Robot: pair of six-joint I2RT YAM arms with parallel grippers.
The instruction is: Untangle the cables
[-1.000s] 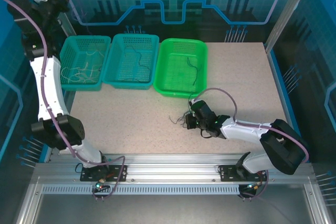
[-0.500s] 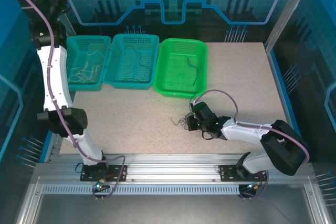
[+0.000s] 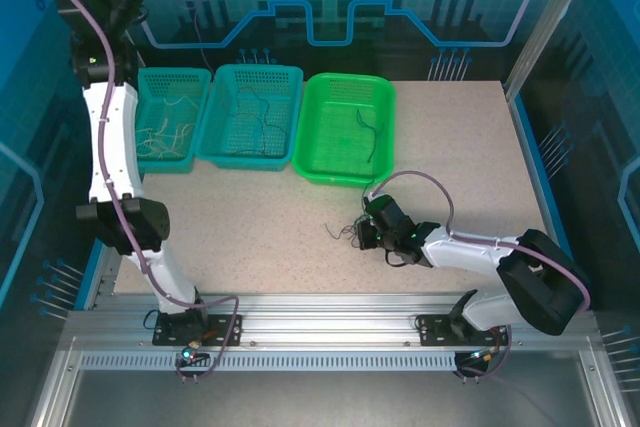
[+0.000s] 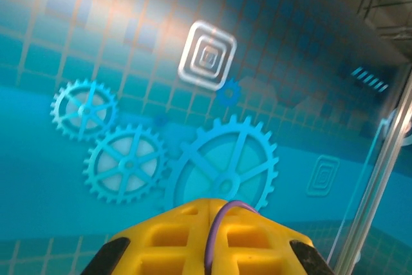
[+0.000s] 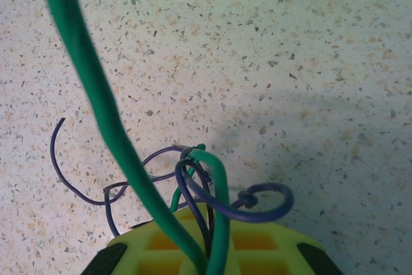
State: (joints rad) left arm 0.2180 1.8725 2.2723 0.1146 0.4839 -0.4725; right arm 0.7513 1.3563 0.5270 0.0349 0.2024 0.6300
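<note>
The left arm (image 3: 105,137) is seen standing tall along the left edge of the overhead frame, with its upper end in the upper left corner. In the left wrist view the left claw (image 4: 209,214) is closed. A thin purple cable (image 4: 215,230) is pinched between its yellow fingers at the bottom centre, and a blue wall (image 4: 96,43) patterned with gears is seen behind it.

The right claw (image 3: 362,235) is held low over the counter (image 3: 460,147), just below the centre of the overhead frame. It is closed on a tangle of cables (image 3: 344,232), which is spread on the counter just to the left of it in that frame. In the right wrist view a green cable (image 5: 103,107) is seen running from the upper left down into the claw. Dark blue cables (image 5: 257,199) are looped and knotted around it at the bottom centre. One dark end is curled flat on the counter at the lower left.

Three baskets are lined up side by side in the upper left part of the counter. Pale cables (image 3: 160,137) are held in the left teal basket (image 3: 165,72), dark cables (image 3: 255,112) in the middle teal basket (image 3: 260,69), and one dark cable (image 3: 368,132) in the green basket (image 3: 340,175).
</note>
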